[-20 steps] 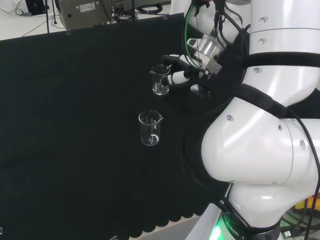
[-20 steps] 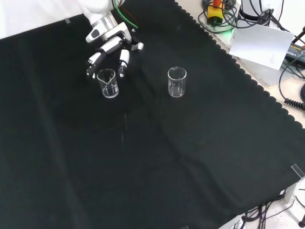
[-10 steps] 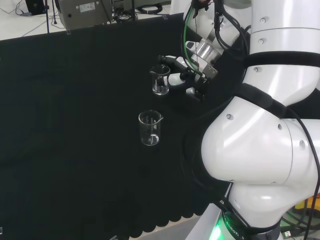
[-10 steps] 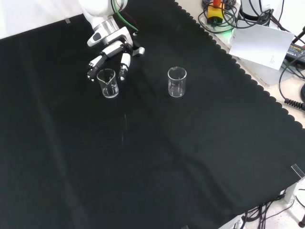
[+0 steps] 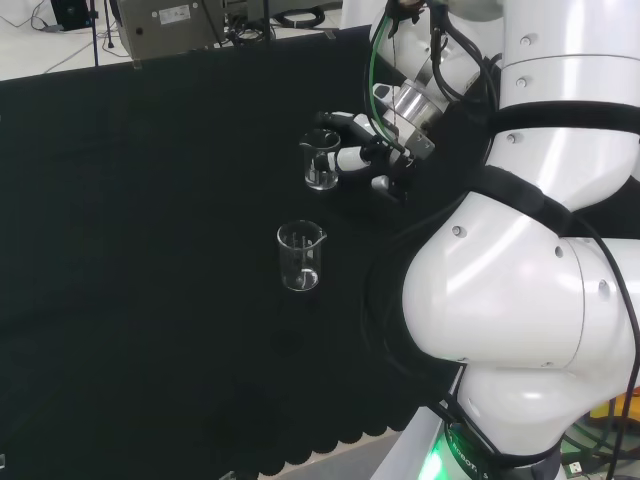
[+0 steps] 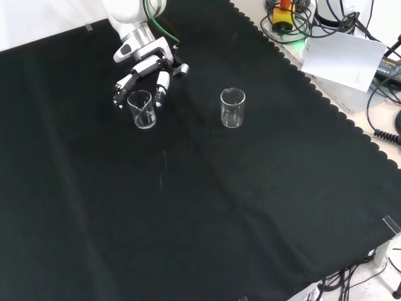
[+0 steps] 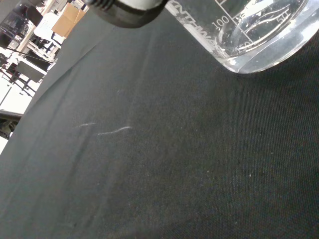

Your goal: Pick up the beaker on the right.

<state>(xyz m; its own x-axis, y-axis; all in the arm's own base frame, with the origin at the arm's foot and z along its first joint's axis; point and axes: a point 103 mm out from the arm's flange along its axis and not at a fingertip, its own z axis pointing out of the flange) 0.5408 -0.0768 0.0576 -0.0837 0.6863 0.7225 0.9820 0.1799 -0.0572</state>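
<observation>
The robot hand has its fingers spread apart around the upright beaker without gripping it. The wrist view adds the beaker's printed scale. A second beaker stands well apart on the black surface; cables lie beyond.

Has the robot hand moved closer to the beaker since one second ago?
Yes. In the head view the robot hand has shifted left toward the far beaker, which stays put on the black cloth. Its fingers now flank the beaker.
</observation>
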